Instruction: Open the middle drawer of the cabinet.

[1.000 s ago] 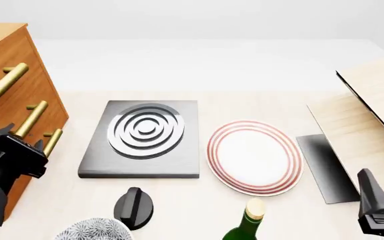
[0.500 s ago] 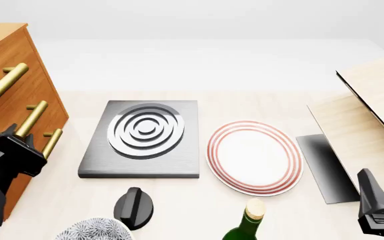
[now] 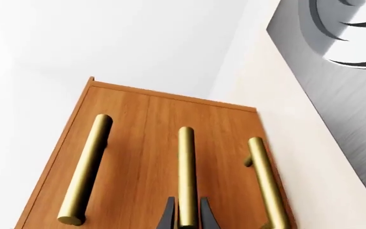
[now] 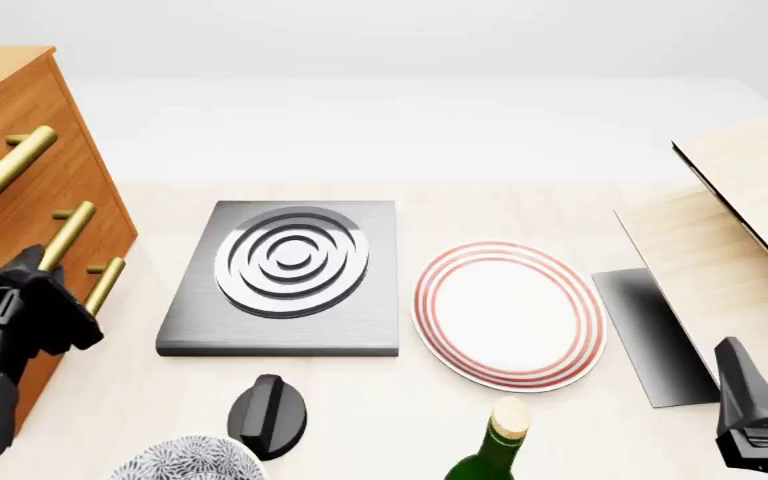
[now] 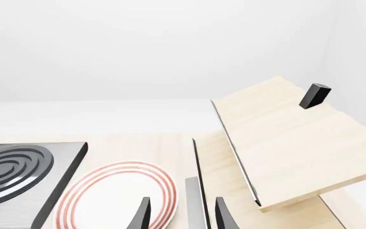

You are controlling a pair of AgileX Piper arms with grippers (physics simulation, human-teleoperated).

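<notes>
1. Left wrist view: the cabinet [image 3: 157, 157] front fills most of the shot, with three gold bars side by side. The left gripper [image 3: 188, 217] has its two dark fingers [image 3: 167, 215] on either side of the handle [image 3: 186, 171] of the middle drawer [image 3: 146, 157]; they look pressed right against it, so it's clamped on that bar. The grey burner slab [image 3: 335, 81] lies beside the cabinet.
2. Front view: the cabinet [image 4: 17, 190] is at the far left edge. The left gripper [image 4: 40, 282] sits at the near end of the middle handle [image 4: 64, 236]. The burner slab [image 4: 287, 275] is just right of the cabinet, and the red-ringed plate [image 4: 510, 312] is further right. The right gripper [image 4: 754, 420] is far from the cabinet, in the near right corner; I can't tell its fingers here.
3. Right wrist view: the right gripper [image 5: 181, 215] fingers are apart, holding nothing, over the plate's [image 5: 113, 195] edge, with the pale boards [image 5: 291, 138] beyond.
</notes>
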